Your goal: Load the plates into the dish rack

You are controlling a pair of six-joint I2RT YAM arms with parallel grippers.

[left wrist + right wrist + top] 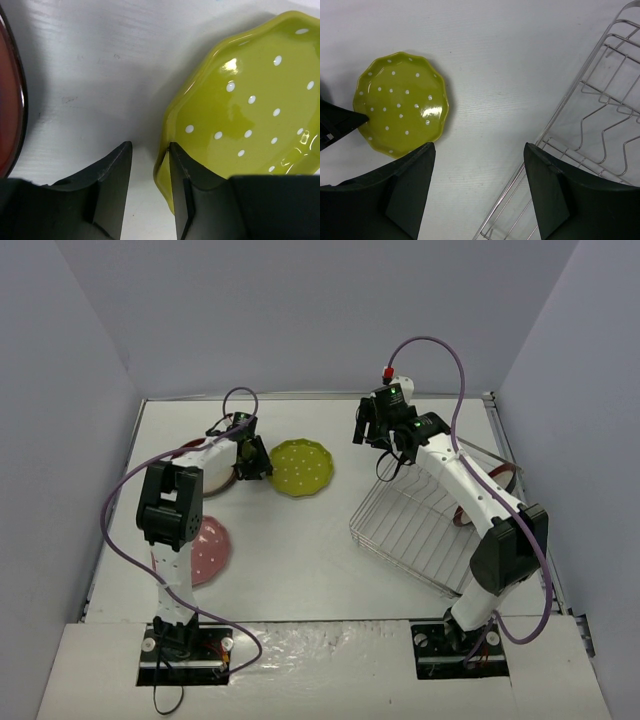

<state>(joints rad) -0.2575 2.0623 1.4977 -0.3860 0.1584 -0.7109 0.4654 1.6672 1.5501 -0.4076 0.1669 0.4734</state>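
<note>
Plates lie spread over the white table (pixel 300 560). The yellow-green plate (pixel 302 466) sits flat in the upper middle of the overhead view, the pink plate (pixel 212 552) is at lower left, partly behind the left arm, and a dark-red-rimmed plate (pixel 203 462) is under that arm's wrist. The left gripper (pixel 150 147) is at the yellow-green plate's (pixel 250 100) left edge with its jaws narrow. One finger (pixel 182 185) sits over the rim and the other finger (pixel 112 185) stands on the table side, with a strip of bare table showing between it and the rim, so the plate is not clamped. The right gripper (pixel 479 147) hangs wide and holds nothing, above bare table between the yellow-green plate (pixel 402 102) and the dish rack (pixel 600 115). In the overhead view the dish rack (pixel 410 525) fills the right middle. A dark red rim (pixel 514 473) shows at its right side, but I cannot tell whether that is inside the rack.
</note>
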